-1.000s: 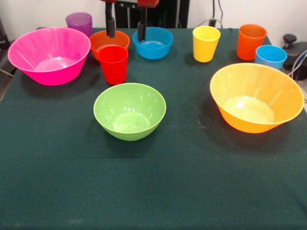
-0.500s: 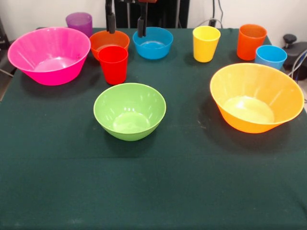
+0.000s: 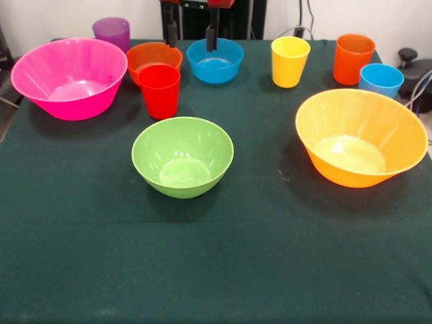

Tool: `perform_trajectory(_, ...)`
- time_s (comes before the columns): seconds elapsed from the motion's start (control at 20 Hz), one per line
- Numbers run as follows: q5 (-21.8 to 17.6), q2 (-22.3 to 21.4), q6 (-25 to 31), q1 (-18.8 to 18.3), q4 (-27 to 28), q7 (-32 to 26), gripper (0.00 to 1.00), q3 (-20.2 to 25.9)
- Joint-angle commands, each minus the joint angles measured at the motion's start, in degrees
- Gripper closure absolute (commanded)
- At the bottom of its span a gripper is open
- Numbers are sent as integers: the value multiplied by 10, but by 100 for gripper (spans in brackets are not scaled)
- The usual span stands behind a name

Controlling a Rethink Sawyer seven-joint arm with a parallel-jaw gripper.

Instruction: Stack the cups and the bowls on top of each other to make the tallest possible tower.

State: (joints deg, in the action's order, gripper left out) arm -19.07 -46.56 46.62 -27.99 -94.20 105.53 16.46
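Right now nothing is stacking yet: your pink bowl (image 3: 69,77) is sitting at the far left corner of the tabletop (image 3: 216,270), the yellow-orange bowl (image 3: 361,137) by the right edge, the green bowl (image 3: 183,156) mid-table. Your gripper (image 3: 192,37), jaws standing open and empty, is hanging between the small orange bowl (image 3: 154,58) and blue bowl (image 3: 215,60); descending there is risking a clipped rim.

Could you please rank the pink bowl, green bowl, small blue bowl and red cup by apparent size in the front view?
1. pink bowl
2. green bowl, though it sits nearer the camera
3. small blue bowl
4. red cup
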Motion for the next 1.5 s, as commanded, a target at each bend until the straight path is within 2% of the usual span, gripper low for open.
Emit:
perform_trajectory(0.05, -14, 6, -34, 0, -56, -14, 0, 20)
perform_trajectory(1.0, -21, 21, -19, -13, -38, -39, 0, 28)
perform_trajectory(1.5, -16, 25, 13, -27, -13, -63, 0, 39)
